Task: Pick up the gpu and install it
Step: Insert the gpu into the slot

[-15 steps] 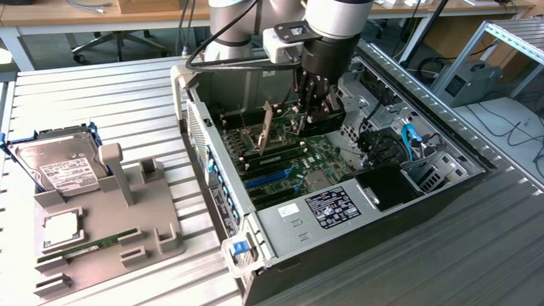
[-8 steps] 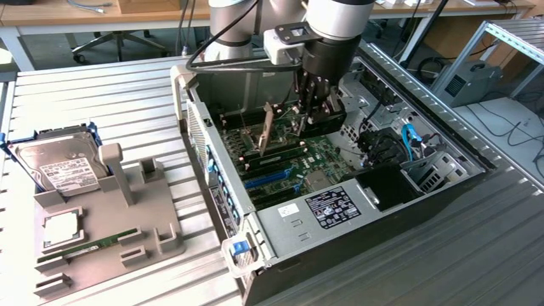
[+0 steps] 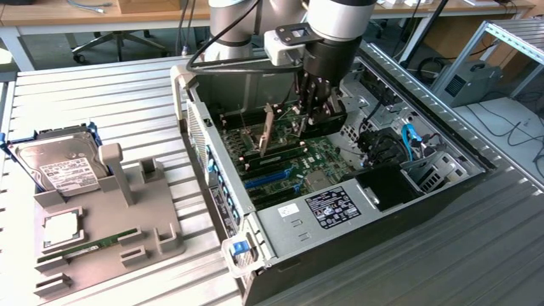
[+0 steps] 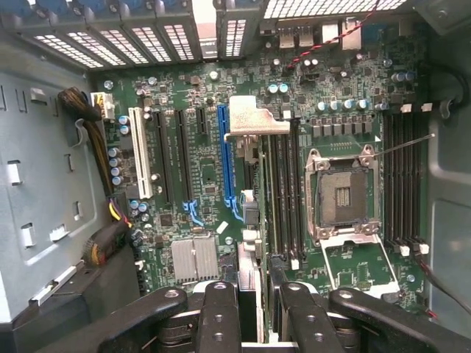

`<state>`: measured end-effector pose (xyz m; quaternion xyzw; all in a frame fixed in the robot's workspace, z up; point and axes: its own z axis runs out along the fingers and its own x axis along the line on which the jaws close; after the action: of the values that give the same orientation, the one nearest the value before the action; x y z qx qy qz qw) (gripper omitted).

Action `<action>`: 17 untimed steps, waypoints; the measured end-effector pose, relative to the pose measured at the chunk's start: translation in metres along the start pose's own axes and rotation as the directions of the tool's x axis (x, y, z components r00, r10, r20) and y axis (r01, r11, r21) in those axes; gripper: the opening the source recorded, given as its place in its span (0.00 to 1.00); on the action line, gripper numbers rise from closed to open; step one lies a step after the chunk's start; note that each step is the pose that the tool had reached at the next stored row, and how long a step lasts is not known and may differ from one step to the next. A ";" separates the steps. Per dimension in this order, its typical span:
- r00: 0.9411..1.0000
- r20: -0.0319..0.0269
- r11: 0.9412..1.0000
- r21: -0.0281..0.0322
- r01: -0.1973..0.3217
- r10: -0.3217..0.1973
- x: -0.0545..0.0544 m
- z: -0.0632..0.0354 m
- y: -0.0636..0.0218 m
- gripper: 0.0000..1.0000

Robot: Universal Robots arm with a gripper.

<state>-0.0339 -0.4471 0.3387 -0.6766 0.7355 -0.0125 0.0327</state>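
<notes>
Exterior view: gripper [image 3: 316,118] pinched on gpu [image 3: 270,131] by its top edge, held edge-down inside open computer case [image 3: 408,210], just above its motherboard [image 3: 319,162]; judged light, stiff, fragile, best gripped by board edges, never components.

Even, soft overhead light fills both views, with mild glare on the ribbed metal desk [image 3: 127,115], shallow shadows inside the computer case [image 3: 425,210], and slight softness throughout.

One open computer case [image 3: 425,210], one gpu [image 3: 270,127], one hard drive [image 3: 61,167], one RAM stick [image 3: 98,243], one grey holder tray [image 3: 127,217], all but the gpu sitting on one table [image 3: 102,102]
</notes>
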 end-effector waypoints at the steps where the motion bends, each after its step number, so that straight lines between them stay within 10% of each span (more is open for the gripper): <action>1: 1.000 0.000 1.000 0.000 0.000 0.000 0.000 0.0000 0.0000 0.27; 17: 1.000 0.000 1.000 0.000 0.000 0.000 0.004 0.0004 -0.0003 0.27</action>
<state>-0.0339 -0.4510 0.3382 -0.6766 0.7355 -0.0125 0.0326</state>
